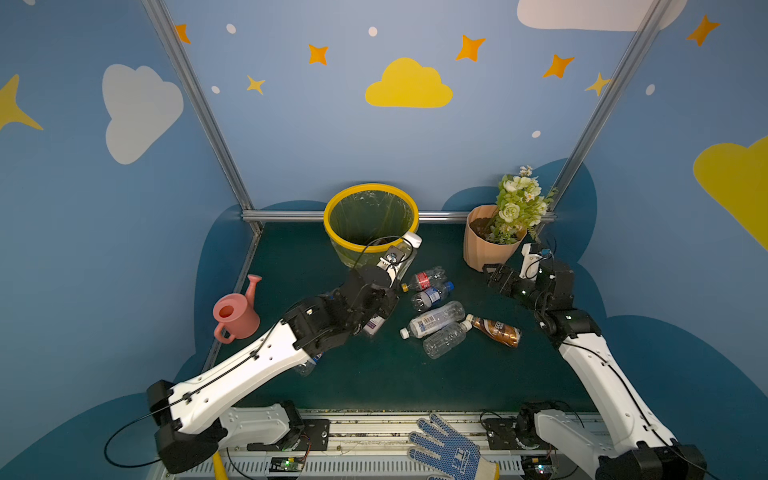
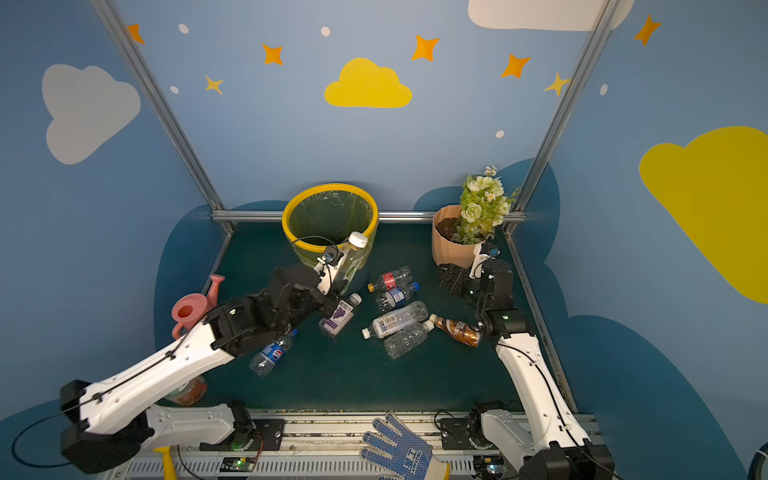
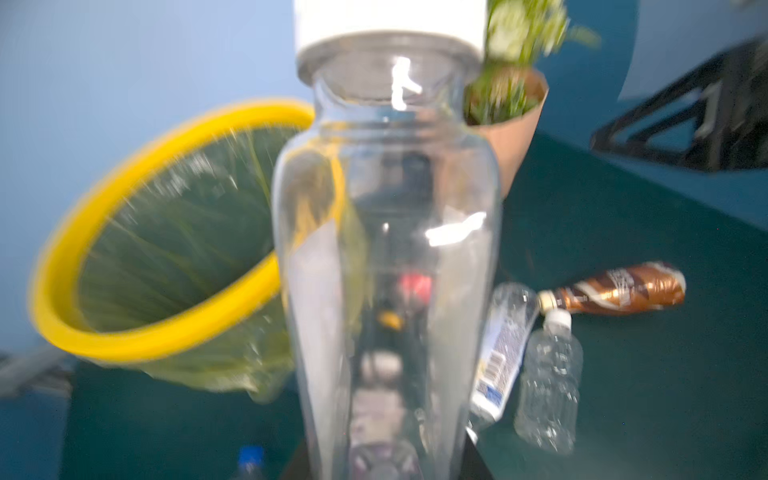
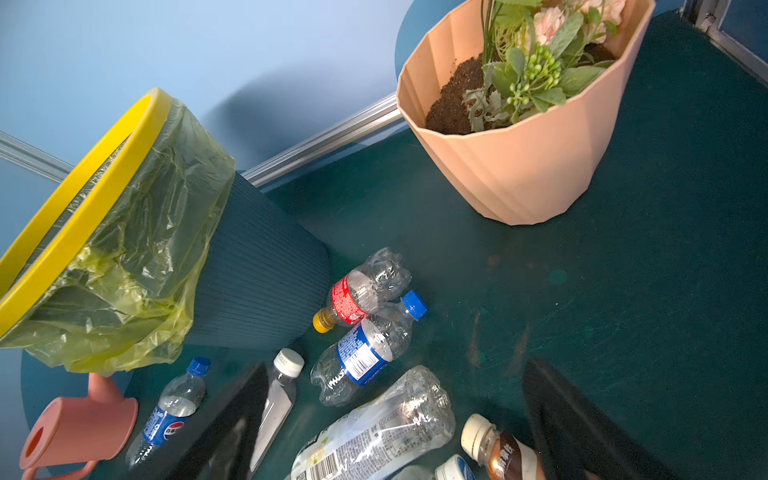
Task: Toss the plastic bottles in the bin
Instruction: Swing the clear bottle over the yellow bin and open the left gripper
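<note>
My left gripper is shut on the base of a clear plastic bottle with a white cap, holding it upright just in front of the bin's near rim. The bottle fills the blurred left wrist view. The bin, grey-blue with a yellow ring and yellow liner, stands at the back middle. Several plastic bottles lie on the green mat: red-labelled, blue-capped, a long clear one, brown, purple-labelled, Pepsi. My right gripper hangs open above the mat beside the flower pot, holding nothing.
A peach flower pot with flowers stands at the back right. At the left edge sits a pink watering can. A squat jar shows under the left arm. A blue glove lies on the front rail.
</note>
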Available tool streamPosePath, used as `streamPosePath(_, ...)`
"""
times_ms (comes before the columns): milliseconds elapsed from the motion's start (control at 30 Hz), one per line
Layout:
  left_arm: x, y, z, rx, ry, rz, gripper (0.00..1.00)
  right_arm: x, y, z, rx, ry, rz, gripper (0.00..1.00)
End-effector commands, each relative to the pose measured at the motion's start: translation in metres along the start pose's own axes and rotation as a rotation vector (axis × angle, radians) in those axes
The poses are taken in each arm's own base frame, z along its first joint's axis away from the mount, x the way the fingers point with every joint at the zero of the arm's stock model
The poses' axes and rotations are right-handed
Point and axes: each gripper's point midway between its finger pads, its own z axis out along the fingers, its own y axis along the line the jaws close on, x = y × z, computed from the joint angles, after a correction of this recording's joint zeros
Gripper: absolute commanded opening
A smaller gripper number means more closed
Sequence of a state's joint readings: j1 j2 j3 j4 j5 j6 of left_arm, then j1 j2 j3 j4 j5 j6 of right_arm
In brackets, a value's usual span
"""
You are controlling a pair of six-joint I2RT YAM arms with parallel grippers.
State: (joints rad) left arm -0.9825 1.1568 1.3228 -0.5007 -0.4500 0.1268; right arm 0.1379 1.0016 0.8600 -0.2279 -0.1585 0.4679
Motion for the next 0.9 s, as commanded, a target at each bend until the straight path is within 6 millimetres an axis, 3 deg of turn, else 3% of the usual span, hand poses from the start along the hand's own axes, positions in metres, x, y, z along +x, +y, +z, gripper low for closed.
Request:
streamPosePath(0, -0.07, 0.025, -0.043, -0.132, -0.29, 0.104, 0.31, -0.001, 0.001, 0.001, -0.009, -0.007, 0.008, 0.94)
streamPosePath(167, -0.138, 0.039, -0.106, -0.179, -0.63, 0.142, 0.3, -0.002, 0.001, -0.001, -0.011, -0.009, 0.014, 0.93)
streamPosePath(267, -0.161, 0.041, -0.118, -0.193, -0.723, 0.176, 0.32, -0.004, 0.002, -0.003, -0.01, -0.014, 0.014, 0.94)
streamPosePath(400, -0.16, 0.064, -0.081, -0.216, -0.628, 0.097, 0.31, -0.005, 0.003, -0.005, -0.011, -0.02, 0.016, 0.93)
streamPosePath(500, -0.14, 0.089, -0.027, -0.187, -0.553, -0.083, 0.32, -0.006, 0.004, -0.008, -0.015, -0.024, 0.019, 0.93)
streamPosePath(600, -0.1, 0.104, 0.04, -0.143, -0.35, -0.197, 0.37, -0.004, 0.006, -0.009, -0.026, -0.02, 0.025, 0.93)
streamPosePath(667, -0.071, 0.097, 0.075, -0.108, -0.206, -0.204, 0.44, -0.004, 0.007, -0.01, -0.029, -0.016, 0.026, 0.93)
streamPosePath(700, -0.061, 0.096, 0.085, -0.112, -0.154, -0.2, 0.52, -0.003, 0.007, -0.01, -0.029, -0.014, 0.024, 0.93)
streamPosePath(767, -0.057, 0.104, 0.087, -0.167, -0.135, -0.218, 0.77, -0.003, 0.006, -0.012, -0.023, -0.019, 0.022, 0.93)
streamPosePath(867, -0.086, 0.117, 0.054, -0.196, -0.267, -0.23, 0.91, -0.006, 0.005, -0.014, -0.018, -0.031, 0.012, 0.93)
